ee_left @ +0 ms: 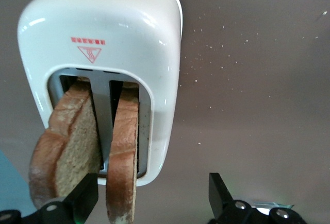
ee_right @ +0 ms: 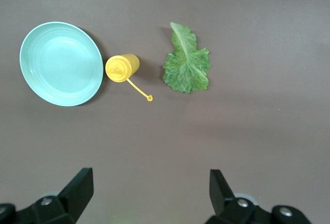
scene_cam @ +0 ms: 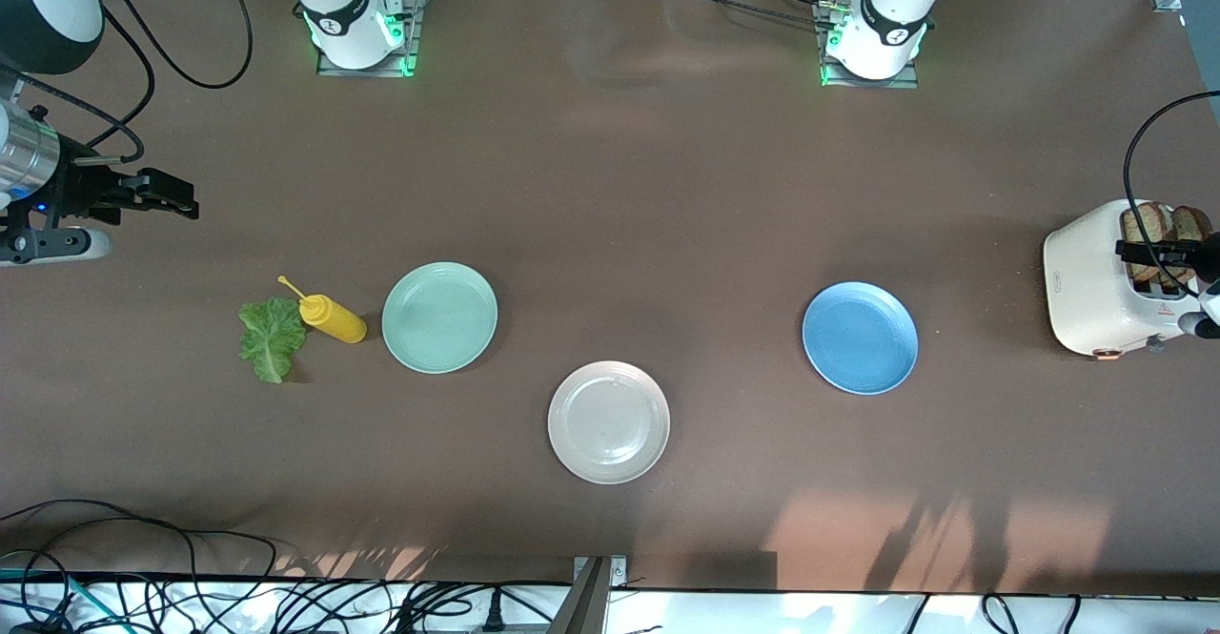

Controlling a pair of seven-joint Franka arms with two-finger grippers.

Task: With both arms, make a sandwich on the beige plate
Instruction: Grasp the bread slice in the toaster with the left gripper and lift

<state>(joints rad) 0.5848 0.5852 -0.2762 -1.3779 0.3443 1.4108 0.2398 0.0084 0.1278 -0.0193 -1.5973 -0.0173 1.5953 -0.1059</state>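
- Front view: a matte brown counter carried three round plates with ridged rims. The beige plate lay bare and nearest the camera, between the mint-green plate toward the right arm's end and the glossy blue plate toward the left arm's end.
- Beside the mint-green plate lay a yellow squeeze bottle on its side, and just beside that a ruffled green lettuce leaf, flat on the counter.
- At the left arm's end stood a smooth white toaster with rounded corners, two slices of brown bread upright in its slots. The left gripper hung over the toaster; the right gripper hung over bare counter at its own end, waiting.
- Left wrist view: the bread slices showed a grainy crumb and darker crust, sticking well up out of the toaster. Crumbs speckled the counter beside it. The left gripper's fingers stood spread wide, with one slice in the gap between them and neither visibly pressing it.
- Right wrist view: the mint-green plate, the bottle with its tethered cap and the leaf lay in a row. The right gripper's fingers were spread wide, holding nothing.
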